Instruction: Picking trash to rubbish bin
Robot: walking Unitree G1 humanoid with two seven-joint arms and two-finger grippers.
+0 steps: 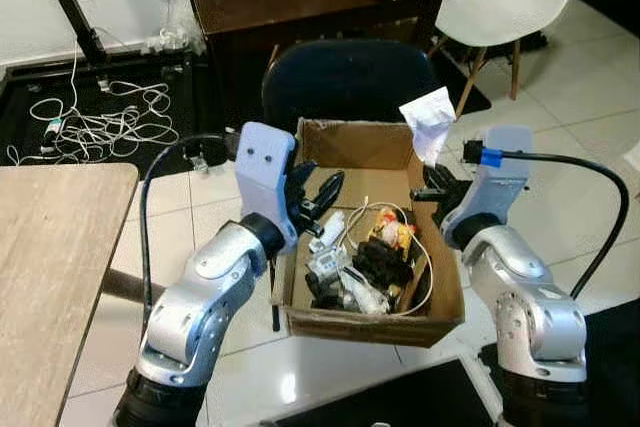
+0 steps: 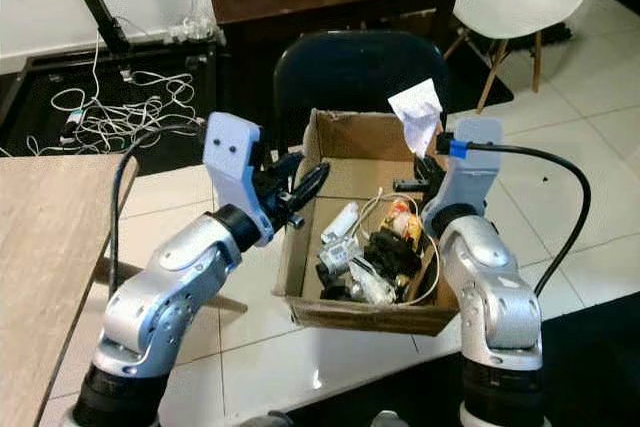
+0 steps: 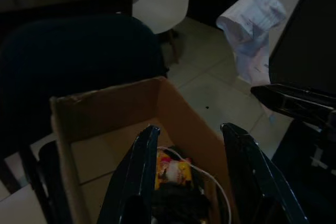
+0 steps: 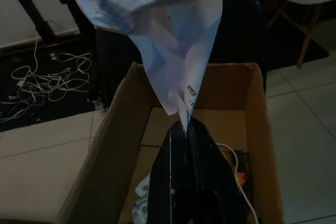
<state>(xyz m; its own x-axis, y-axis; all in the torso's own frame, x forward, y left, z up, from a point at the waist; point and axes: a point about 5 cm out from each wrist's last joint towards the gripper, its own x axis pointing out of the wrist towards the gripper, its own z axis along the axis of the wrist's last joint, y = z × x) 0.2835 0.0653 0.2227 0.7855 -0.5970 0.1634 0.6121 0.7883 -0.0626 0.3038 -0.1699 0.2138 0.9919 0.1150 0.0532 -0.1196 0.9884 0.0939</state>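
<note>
A crumpled white paper (image 4: 157, 35) was pinched by its lower tip in the right gripper (image 4: 185, 129), whose fingers were pressed together on it. The paper was held upright above the right rear corner of the cardboard box (image 1: 350, 142) of trash. The left gripper (image 3: 189, 145) was held spread over the box's left side.

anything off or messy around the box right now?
Mostly fine. The cardboard box holds the trash, nothing spilled beside it. One oddity: a tangle of white cables sprawls loose on the dark mat. The right gripper pinches a crumpled paper above the box.
</note>
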